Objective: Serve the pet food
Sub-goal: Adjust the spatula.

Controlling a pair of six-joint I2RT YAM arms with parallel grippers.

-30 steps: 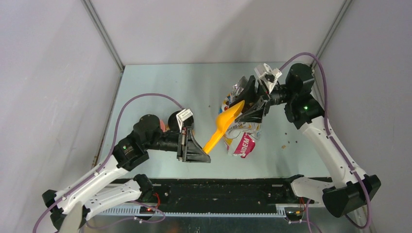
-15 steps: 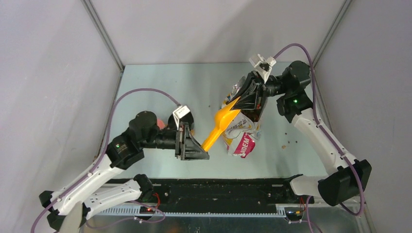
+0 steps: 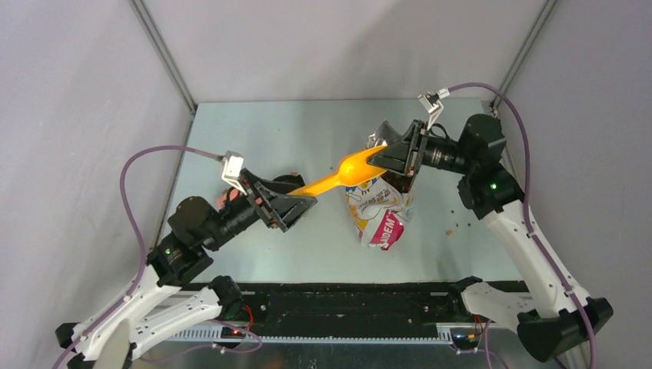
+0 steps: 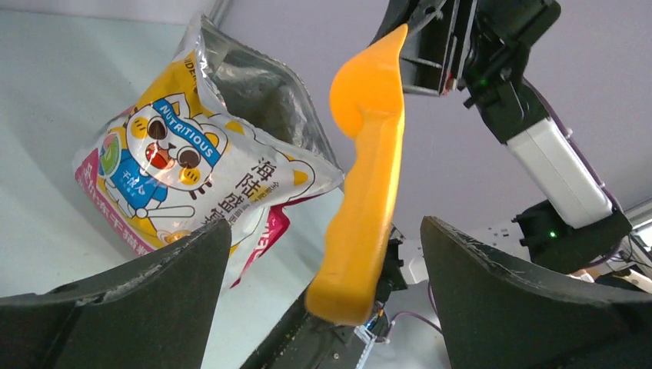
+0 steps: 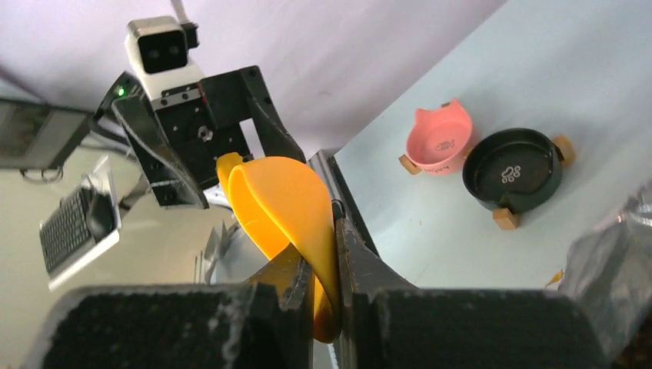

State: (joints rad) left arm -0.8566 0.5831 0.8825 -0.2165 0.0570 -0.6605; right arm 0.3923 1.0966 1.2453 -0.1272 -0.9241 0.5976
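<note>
The yellow plastic scoop [image 3: 338,178] hangs in the air between the two arms. The right gripper [image 3: 390,157] is clamped on the rim of the scoop's bowl, its two black fingers [image 5: 296,280] pinching the yellow edge. The left gripper [image 4: 338,296] stands spread wide, with the handle's end between its fingers and touching neither, so it grasps nothing.

Under the right gripper, on the pale green table [image 3: 269,131], lies the white-and-yellow foil bag [image 4: 181,177], torn open at the top. It shows a cartoon cat in glasses, a blue banner reading "NUTRITIOUS", a column of Chinese characters, and a pink panel whose white letters end in "DEM".

A few bits of the brown kibble pet food [image 3: 455,227] lie loose on the table just right of the bag. The bag's mouth looks dark, too shadowed to pick out pellets.

Beyond the left arm, a pink cat-eared bowl [image 5: 436,144] and a round black bowl [image 5: 513,169] touch side by side; each carries a small white print too small to read.
</note>
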